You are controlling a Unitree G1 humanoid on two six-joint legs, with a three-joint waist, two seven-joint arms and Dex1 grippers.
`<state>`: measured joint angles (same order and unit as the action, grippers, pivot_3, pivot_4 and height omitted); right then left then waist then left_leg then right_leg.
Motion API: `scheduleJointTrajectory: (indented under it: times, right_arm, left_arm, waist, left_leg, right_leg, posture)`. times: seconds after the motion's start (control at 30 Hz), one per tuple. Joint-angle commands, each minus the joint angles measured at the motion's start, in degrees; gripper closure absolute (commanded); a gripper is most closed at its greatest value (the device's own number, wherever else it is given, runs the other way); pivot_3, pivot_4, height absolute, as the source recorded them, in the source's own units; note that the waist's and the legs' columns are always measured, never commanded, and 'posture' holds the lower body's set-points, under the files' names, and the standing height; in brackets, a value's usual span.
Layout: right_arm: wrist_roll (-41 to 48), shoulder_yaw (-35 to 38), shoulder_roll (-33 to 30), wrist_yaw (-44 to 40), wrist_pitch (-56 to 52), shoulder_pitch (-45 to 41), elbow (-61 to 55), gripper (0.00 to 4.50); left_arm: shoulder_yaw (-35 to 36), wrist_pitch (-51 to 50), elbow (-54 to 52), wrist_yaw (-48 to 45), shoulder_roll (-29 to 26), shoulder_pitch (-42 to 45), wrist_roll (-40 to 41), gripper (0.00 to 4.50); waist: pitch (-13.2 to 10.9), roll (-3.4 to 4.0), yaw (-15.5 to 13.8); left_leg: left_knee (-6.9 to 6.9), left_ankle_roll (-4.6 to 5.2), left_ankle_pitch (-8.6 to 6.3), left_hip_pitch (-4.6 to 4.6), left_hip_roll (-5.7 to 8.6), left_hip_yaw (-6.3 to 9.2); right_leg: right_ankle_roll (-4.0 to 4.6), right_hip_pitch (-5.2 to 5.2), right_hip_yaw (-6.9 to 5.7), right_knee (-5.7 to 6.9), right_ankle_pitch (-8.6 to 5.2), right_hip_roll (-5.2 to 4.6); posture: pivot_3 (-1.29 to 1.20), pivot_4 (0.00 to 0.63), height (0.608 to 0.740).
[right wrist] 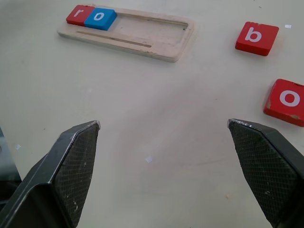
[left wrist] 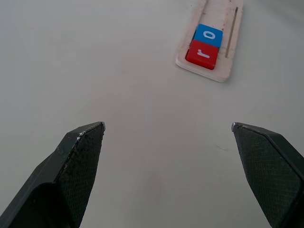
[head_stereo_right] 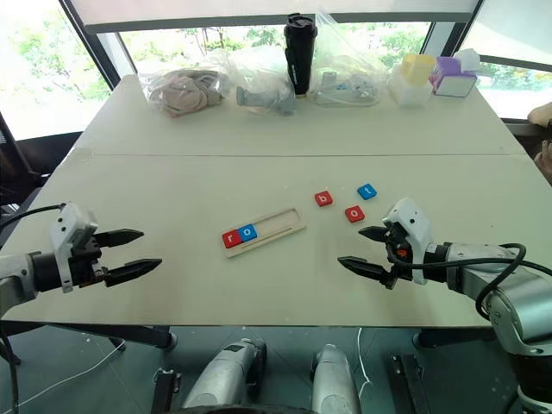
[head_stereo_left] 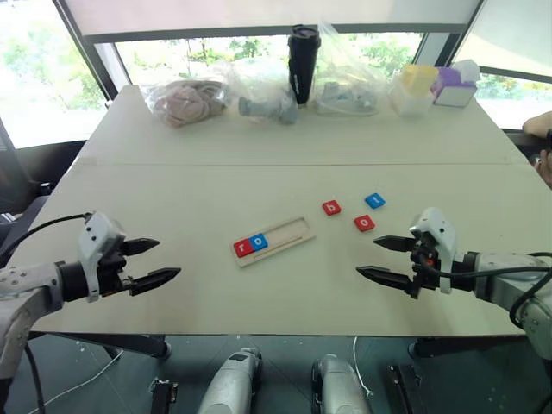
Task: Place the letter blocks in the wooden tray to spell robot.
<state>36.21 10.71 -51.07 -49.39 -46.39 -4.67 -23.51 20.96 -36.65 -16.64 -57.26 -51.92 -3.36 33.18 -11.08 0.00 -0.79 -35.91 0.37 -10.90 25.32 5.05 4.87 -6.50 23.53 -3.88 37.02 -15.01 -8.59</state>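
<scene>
Two letter blocks, red r point(head_stereo_left: 242, 248) and blue o point(head_stereo_left: 258, 242), are seated at the left end of the wooden tray point(head_stereo_left: 289, 231) mid-desk. Red b point(head_stereo_left: 331, 208), red o point(head_stereo_left: 364, 223) and blue t point(head_stereo_left: 374, 201) remain loose just right of it. The left pincer point(head_stereo_left: 153, 261) and right pincer point(head_stereo_left: 379, 260) are held apart and empty.

I see an office or lab room: a wide pale bench point(head_stereo_left: 172, 285) under tall windows point(head_stereo_left: 34, 78), with bagged supplies point(head_stereo_left: 185, 99) and a black tumbler point(head_stereo_left: 304, 65) along its far edge.

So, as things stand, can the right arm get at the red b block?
Probably yes. The right claw hangs open over bare table, with the red b block lying loose ahead of it. Nothing stands between them; the red o block sits slightly aside.
</scene>
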Motion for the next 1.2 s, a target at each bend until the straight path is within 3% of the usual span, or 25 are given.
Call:
scheduleJointTrajectory:
  times: [0.03,0.57,0.8,0.97,1.2]
  right_arm:
    - [0.19,1.08,-0.40,0.14,0.51,-0.92,-1.29,0.04]
    - [-1.19,0.03,-0.38,1.14,1.26,-1.18,-0.86,0.04]
    - [-2.37,-0.70,0.65,1.92,2.07,-1.46,-1.22,0.04]
    - [-1.10,-2.99,2.05,2.49,0.94,-3.41,-5.20,0.04]
    - [-0.11,-6.10,6.76,7.86,-1.82,-3.77,-11.79,0.04]
  left_arm:
    - [-0.33,1.46,0.01,-0.58,-0.64,1.51,-0.20,0.00]
    - [-3.45,1.28,1.19,1.77,0.10,5.85,-1.54,0.00]
    - [-5.81,0.25,1.29,4.61,1.26,11.90,-1.71,0.00]
    - [-13.27,-0.31,1.20,0.42,0.85,17.45,-2.36,0.00]
    - [-29.36,6.46,8.74,-3.14,6.34,28.13,-12.19,0.00]
  waist:
    - [0.00,0.00,-0.01]
    - [0.00,-0.01,-0.02]
    - [-0.01,-0.02,-0.10]
    - [-0.01,-0.03,0.04]
    - [-0.02,-0.05,-0.13]
  left_leg:
    - [0.00,0.00,0.00,0.00,0.00,0.00]
    - [0.00,0.01,0.01,0.00,0.01,-0.03]
    - [-0.01,0.04,0.03,0.00,0.01,-0.04]
    - [-0.04,0.10,0.06,0.00,0.04,-0.07]
    - [-0.06,0.15,0.09,0.00,0.07,-0.06]
  right_leg:
    - [0.03,0.00,0.00,0.00,0.02,0.00]
    - [0.00,0.00,0.01,0.00,0.04,0.01]
    - [-0.05,0.00,0.01,0.00,0.07,0.03]
    - [-0.22,-0.02,0.01,0.01,0.15,0.06]
    - [-0.24,-0.05,0.00,0.02,0.17,0.06]
  posture:
    - [0.00,0.150,0.740]
    - [0.00,0.150,0.740]
    - [0.00,0.150,0.740]
    - [0.00,0.150,0.740]
    - [0.00,0.150,0.740]
